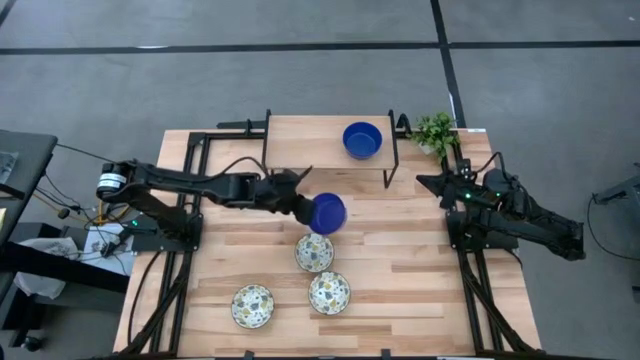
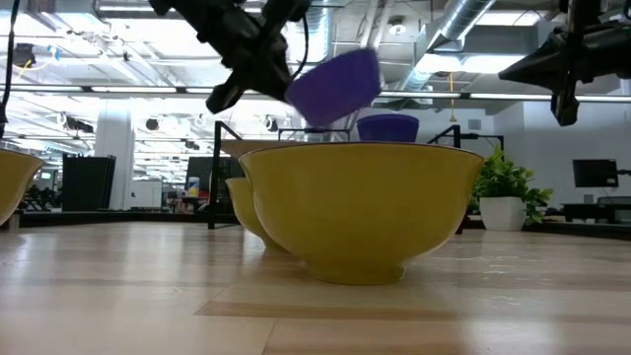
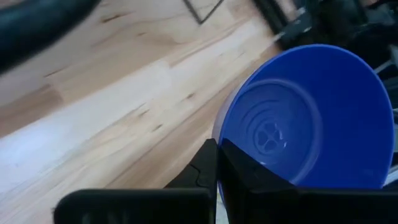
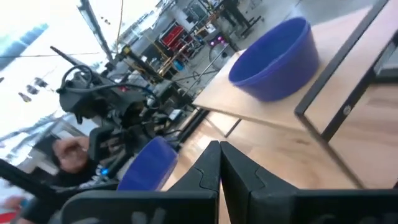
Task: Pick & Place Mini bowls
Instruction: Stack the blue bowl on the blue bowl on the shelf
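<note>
Nearest the front edge of the light wooden slatted table [image 1: 420, 290] we see three small round cream bowls with speckled green-yellow floral insides [image 1: 252, 305], in a loose triangle: one front left, one [image 1: 329, 293] just to its right, one [image 1: 314, 252] behind them. In the low view these read as yellow-sided bowls [image 2: 357, 207], upright on the wood.

Just behind that group, the left gripper [image 1: 300, 208] reaches in from the left side and hangs above the table centre, fingers [image 3: 214, 165] pinched tight on the rim of a glossy cobalt blue mini bowl [image 1: 327, 213]. We see that bowl tilted, clear of the table, in the air [image 2: 338, 85].

Farther back, a second cobalt blue bowl [image 1: 362, 139] sits upright on the raised wooden shelf with black metal frame [image 1: 300, 132]; the right wrist view shows it there too [image 4: 275, 57].

The right gripper [image 4: 219, 163] waits at the table's right side, fingers closed on nothing. A small green potted plant [image 1: 435, 130] stands at the far right corner.
</note>
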You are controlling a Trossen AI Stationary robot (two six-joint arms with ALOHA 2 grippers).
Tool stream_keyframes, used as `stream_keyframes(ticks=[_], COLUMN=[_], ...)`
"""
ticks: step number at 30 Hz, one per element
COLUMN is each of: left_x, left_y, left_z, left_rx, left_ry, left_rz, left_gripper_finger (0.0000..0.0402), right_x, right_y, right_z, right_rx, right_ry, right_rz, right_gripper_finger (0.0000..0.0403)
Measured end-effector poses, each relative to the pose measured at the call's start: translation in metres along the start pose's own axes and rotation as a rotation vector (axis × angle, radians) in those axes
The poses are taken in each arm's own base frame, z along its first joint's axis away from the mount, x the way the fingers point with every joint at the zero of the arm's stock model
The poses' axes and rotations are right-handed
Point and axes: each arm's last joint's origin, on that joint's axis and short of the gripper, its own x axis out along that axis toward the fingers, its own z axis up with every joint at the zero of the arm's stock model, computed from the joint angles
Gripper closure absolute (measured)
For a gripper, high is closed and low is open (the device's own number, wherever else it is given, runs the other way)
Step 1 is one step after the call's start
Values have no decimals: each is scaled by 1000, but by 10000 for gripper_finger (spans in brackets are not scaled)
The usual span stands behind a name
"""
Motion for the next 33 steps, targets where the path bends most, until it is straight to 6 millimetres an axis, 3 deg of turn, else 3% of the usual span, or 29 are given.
stream_keyframes(ticks=[7,16,24,29,33], left_x=[-2,-6,-9,-9,-6], left_y=[-12,-21,-24,-24,-23], left_z=[2,19,43,60,71], left_rx=[6,100,232,310,382], left_ry=[-96,-342,-474,-532,-565], left_rz=[-64,-72,3,69,117], left_gripper_finger=[398,398,398,398,398], right_x=[0,4,33,53,66], right_y=[7,23,38,62,80], right_z=[6,22,35,56,72], right_rx=[7,-161,-268,-374,-462], right_ry=[-36,-195,-100,-45,49], right_rz=[95,234,163,110,-32], right_gripper_finger=[403,403,403,403,403])
